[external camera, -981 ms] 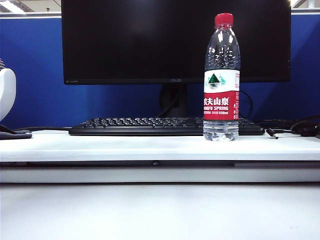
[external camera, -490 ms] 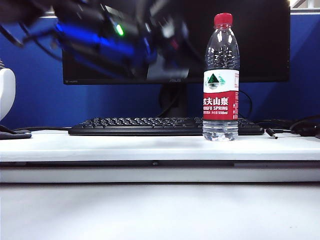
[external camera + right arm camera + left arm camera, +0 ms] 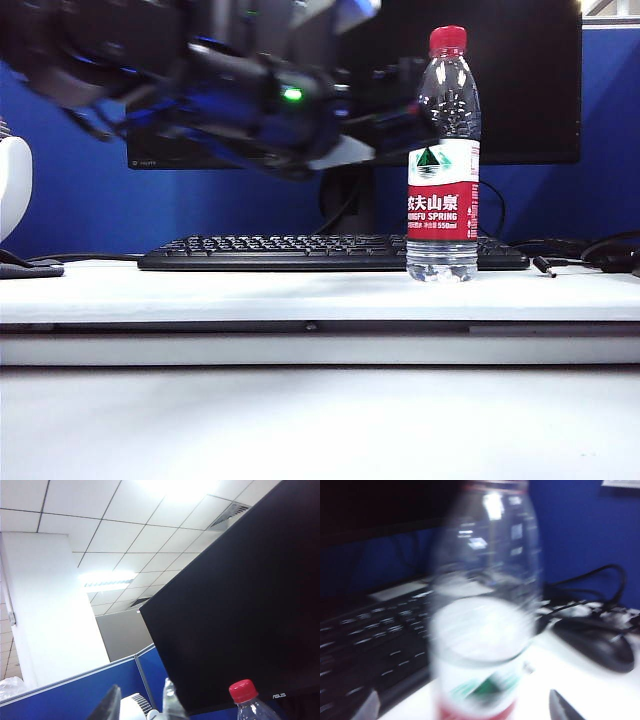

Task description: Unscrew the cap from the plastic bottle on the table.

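- Upright on the table (image 3: 200, 290), just before the keyboard (image 3: 300, 252), the plastic bottle (image 3: 443, 170) is seen; the cap (image 3: 447, 39) is still screwed on.
- The left gripper (image 3: 465, 707) is spread wide either side of the bottle's body; blurred.
- The right gripper (image 3: 140, 700) is held slightly parted, empty, at or above the cap's height.

An office cubicle is showing here: a large black monitor (image 3: 350, 80) and black keyboard (image 3: 330, 252) are sitting on a white desk (image 3: 300, 295), blue partition panels (image 3: 60, 150) are running behind, and (upper left of the right wrist view) ceiling tiles (image 3: 100, 525) with a fluorescent light (image 3: 107, 582) are glowing overhead.
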